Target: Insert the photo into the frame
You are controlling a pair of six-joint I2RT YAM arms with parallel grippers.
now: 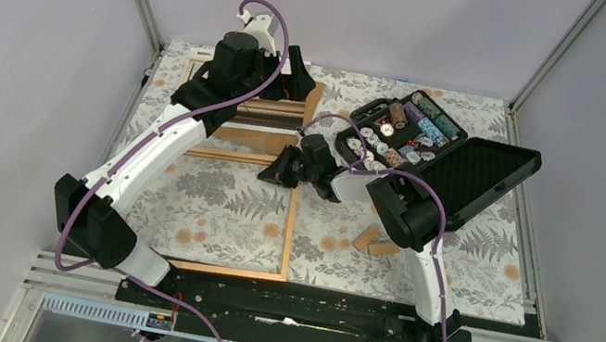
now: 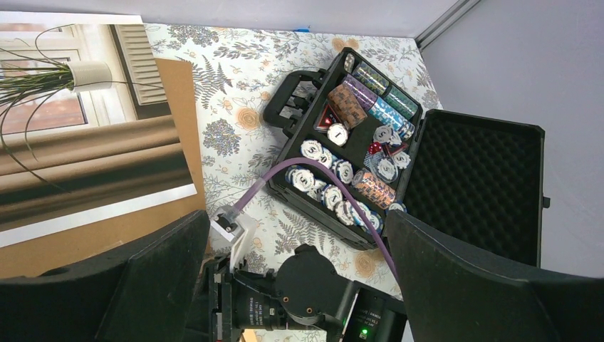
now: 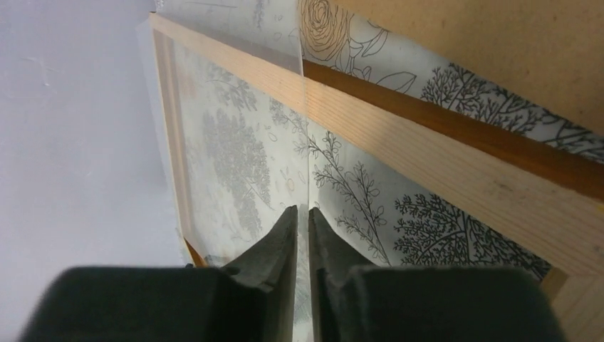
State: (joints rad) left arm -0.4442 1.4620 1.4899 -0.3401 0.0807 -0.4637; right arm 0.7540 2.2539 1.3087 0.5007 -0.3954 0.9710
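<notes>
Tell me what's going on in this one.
The right claw is closed on the edge of what looks like a clear sheet at the frame. The left claw hovers open beside the photo, which rests on a brown board, not yet in the frame.

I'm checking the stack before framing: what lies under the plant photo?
The large paper print of a plant by a window lies on a plain brown backing board, showing past two of its edges. Anything beneath the print's middle is covered.
</notes>
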